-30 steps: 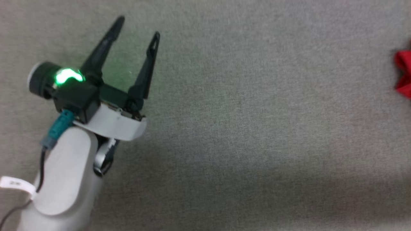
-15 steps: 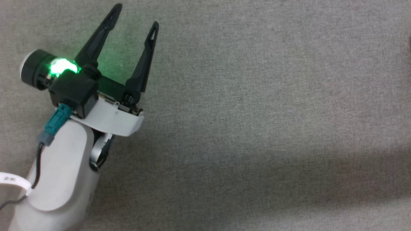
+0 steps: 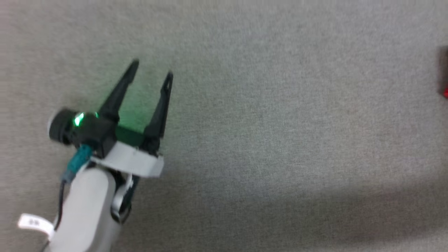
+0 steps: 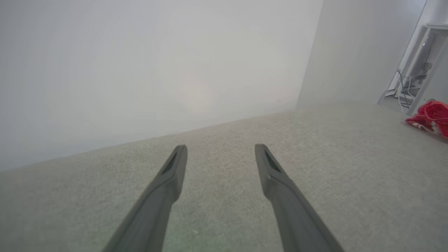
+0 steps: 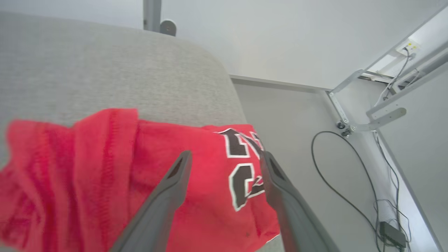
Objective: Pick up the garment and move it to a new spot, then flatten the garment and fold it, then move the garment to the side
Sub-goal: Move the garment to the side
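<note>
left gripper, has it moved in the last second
Cannot tell. The left gripper sits lower and looks smaller in the head view, but the plain grey fabric surface offers no fixed mark, so the camera may have shifted.

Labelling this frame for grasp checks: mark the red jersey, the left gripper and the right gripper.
red jersey (image 5: 105,175), right wrist view, on its crumpled red body cloth.
left gripper (image 3: 152,68), head view, midway between its spread fingertips.
right gripper (image 5: 224,154), right wrist view, midway between its spread fingertips.

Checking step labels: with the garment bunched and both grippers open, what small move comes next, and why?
Probably lower the right gripper onto the garment and pinch a fold to begin spreading it: it lies crumpled near the edge of the grey surface, beyond the open jaws.
</note>
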### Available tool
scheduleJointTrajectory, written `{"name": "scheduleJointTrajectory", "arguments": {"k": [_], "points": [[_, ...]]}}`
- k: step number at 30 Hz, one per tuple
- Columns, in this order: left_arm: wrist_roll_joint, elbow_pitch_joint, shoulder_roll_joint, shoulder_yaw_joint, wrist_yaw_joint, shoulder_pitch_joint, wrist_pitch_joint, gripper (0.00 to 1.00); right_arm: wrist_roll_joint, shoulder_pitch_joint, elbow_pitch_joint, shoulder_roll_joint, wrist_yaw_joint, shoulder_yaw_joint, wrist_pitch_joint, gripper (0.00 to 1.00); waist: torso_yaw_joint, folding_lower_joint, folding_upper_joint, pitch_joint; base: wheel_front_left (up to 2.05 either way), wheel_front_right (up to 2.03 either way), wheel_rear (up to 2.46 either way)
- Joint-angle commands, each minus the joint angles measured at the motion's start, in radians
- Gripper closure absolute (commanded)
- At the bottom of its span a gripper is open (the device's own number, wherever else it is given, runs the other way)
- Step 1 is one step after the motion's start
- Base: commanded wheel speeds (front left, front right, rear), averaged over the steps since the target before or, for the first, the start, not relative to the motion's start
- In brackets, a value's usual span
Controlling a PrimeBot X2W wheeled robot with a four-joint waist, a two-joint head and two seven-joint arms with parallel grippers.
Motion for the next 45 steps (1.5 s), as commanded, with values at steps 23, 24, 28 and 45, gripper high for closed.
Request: {"name": "scheduleJointTrajectory", "arguments": {"k": [23, 24, 28, 45], "points": [[-0.033, 0.121, -0.121, 0.198, -0.018, 0.363, -0.001, 0.0, 0.011, 0.308, -0.207, 0.315, -0.001, 0.125, -0.229, 0.0, 0.189, 0.0, 0.0, -0.39, 0.0, 0.0, 0.0], [-0.03, 0.122, -0.123, 0.203, -0.019, 0.367, -0.001, 0.0, 0.01, 0.312, -0.22, 0.325, -0.001, 0.129, -0.234, 0.0, 0.193, 0.0, 0.0, -0.4, 0.0, 0.0, 0.0], [-0.025, 0.127, -0.13, 0.214, -0.026, 0.378, -0.001, 0.0, 0.01, 0.347, -0.268, 0.356, -0.001, 0.125, -0.249, 0.0, 0.204, 0.0, 0.0, -0.436, 0.0, 0.0, 0.0], [0.01, 0.103, -0.154, 0.226, -0.035, 0.507, -0.001, 0.0, -0.096, 0.717, -0.581, 0.429, -0.001, -0.09, -0.198, 0.0, 0.235, 0.0, 0.0, -0.536, 0.0, 0.0, 0.0]]}}
